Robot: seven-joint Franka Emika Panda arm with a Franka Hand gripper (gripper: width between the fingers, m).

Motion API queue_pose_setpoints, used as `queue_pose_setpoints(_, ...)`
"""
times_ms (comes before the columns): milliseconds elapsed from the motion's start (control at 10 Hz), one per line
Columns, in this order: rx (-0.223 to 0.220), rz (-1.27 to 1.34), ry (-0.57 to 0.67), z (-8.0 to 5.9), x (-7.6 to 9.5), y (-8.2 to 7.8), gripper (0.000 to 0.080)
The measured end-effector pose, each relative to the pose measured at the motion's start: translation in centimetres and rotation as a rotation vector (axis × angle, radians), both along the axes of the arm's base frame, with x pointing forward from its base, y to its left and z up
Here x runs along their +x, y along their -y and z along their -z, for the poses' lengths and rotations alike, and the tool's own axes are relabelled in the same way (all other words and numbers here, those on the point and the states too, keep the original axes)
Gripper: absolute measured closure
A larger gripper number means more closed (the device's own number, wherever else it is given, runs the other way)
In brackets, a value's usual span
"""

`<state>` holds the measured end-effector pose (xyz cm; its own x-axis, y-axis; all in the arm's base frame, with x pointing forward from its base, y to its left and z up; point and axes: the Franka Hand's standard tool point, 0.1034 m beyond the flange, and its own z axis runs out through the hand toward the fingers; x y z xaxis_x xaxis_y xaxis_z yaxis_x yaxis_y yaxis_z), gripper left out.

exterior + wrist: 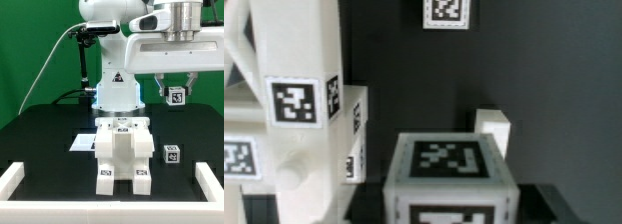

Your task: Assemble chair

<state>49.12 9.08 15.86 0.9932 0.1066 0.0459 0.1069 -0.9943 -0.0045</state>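
Gripping 1 small tagged block [177,98], the claw [176,91] hangs above the black table [50,125], apart from the part-built chair [122,150].

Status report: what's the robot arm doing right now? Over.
Gripper shut on small tagged block, held above the table. Partly built chair stands on it, untouched. Second loose block lies at the exterior view's right of it.

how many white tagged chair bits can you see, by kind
joined chair body: 1
small tagged ones: 2, the loose block and the held block in the gripper
total: 3
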Motion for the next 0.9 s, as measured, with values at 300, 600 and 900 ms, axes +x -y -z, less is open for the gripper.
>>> queue_pose_setpoints(300,-0.019,-0.073,0.014,0.5,1.8,4.0,0.0515)
queue_pose_setpoints(600,-0.044,-0.089,0.021,2.4,2.4,5.9,0.0515)
queue_pose_setpoints(900,-0.046,-0.09,0.017,2.9,2.1,5.9,0.0515)
